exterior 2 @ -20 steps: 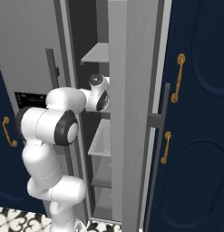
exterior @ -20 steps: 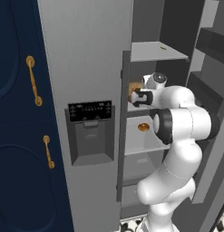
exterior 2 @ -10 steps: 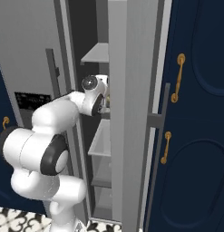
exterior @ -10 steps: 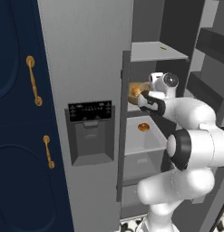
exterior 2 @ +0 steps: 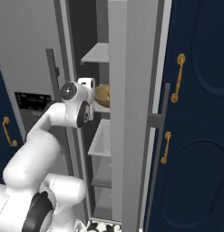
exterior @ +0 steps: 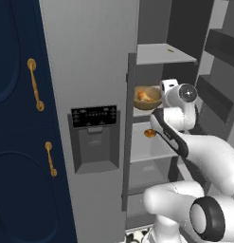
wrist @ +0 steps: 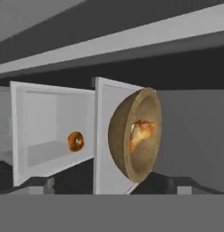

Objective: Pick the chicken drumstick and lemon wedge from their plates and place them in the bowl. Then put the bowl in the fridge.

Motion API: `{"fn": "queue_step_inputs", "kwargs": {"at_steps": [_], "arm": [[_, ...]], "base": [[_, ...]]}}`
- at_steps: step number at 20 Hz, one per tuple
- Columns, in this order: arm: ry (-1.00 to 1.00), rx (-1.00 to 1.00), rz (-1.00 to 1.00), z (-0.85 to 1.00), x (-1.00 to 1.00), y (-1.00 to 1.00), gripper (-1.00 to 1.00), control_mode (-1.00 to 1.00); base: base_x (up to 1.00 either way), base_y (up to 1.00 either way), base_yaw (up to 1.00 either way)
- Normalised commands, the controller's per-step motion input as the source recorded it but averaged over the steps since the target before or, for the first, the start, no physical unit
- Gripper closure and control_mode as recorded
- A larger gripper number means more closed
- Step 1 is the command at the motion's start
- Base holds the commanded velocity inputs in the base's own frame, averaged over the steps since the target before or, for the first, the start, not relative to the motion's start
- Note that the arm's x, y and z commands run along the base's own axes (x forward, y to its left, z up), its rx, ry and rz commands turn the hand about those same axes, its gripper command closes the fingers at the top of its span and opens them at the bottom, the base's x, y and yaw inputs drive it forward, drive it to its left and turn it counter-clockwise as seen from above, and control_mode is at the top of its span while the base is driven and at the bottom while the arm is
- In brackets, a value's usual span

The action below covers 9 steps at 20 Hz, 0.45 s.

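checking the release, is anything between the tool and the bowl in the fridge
Nothing: in the hand view the stretch between the open tool and the bowl is bare. The bowl sits on a fridge shelf with the chicken drumstick inside.

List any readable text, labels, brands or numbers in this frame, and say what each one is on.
None can be read.
The black dispenser panel on the fridge door carries rows of small pale marks, too small and blurred to read.
The bowl on the fridge shelf, the navy cabinets and the robot arm show no lettering.
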Motion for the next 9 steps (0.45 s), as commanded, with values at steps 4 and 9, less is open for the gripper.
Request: {"fn": "queue_step_inputs", "kwargs": {"at_steps": [4, 9], "arm": [[0.0, -0.05, -0.02, 0.02, -1.0, 0.26, -1.0, -1.0], [-0.04, -0.03, -0.01, -0.16, -1.0, 0.06, -1.0, -1.0]], "base": [[0.0, 0.0, 0.0], [0.0, 0.0, 0.0]]}}
